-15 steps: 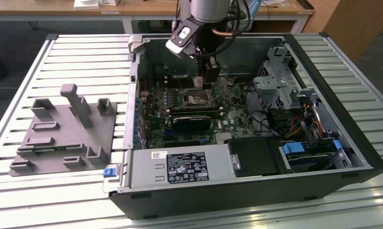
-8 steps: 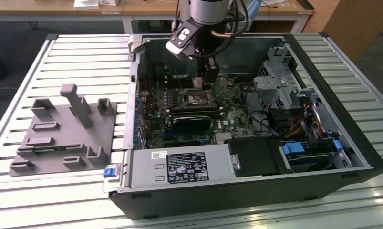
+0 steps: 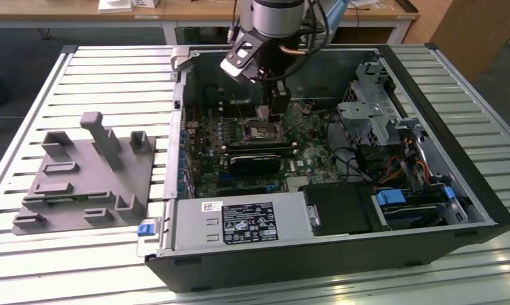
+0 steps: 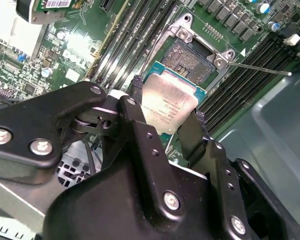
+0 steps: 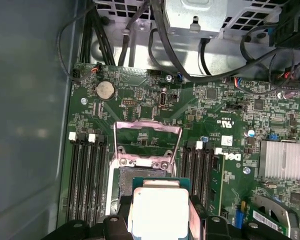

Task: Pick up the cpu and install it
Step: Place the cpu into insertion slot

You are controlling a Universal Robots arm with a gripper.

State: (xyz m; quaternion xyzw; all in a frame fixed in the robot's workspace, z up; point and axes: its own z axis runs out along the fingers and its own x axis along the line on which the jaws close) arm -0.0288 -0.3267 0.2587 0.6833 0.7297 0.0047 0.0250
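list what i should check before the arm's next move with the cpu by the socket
1. Grip: ok. The pincer is shut on the cpu, with fingers on two opposite edges.
2. Is the load frame of the socket open: ok, it is flipped back in the first wrist view.
3. Is the socket bare: ok where it shows; part of it is hidden behind the cpu.
4. Is the cpu seated: not ok, it hangs in the pincer, partly over the socket.
5. Is the cpu square to the socket: cannot tell.
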